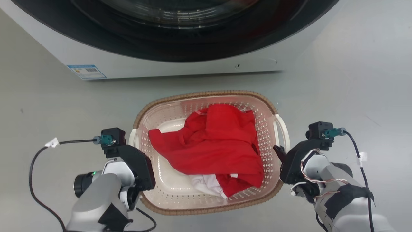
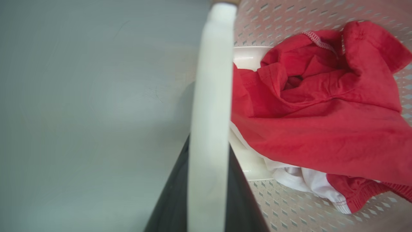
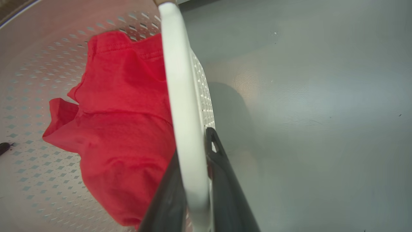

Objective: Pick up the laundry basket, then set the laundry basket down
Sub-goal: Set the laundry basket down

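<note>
The laundry basket [image 1: 206,94], pale perforated plastic with a brown woven-look rim, sits low before me, and whether it touches the floor I cannot tell. My left gripper [image 1: 138,151] is shut on its white left handle [image 1: 132,138]. In the left wrist view that handle [image 2: 210,96] runs between the dark fingers [image 2: 173,199] of the left gripper [image 2: 209,141]. My right gripper [image 1: 280,153] is shut on the white right handle [image 1: 283,129]. The right wrist view shows this handle [image 3: 180,80] clamped in the right gripper [image 3: 193,141].
A red garment [image 1: 212,141] and a white cloth [image 1: 206,183] lie inside the basket. The washing machine [image 1: 161,61] with its dark round door stands just beyond the basket's far rim. Grey floor [image 1: 354,80] spreads to both sides.
</note>
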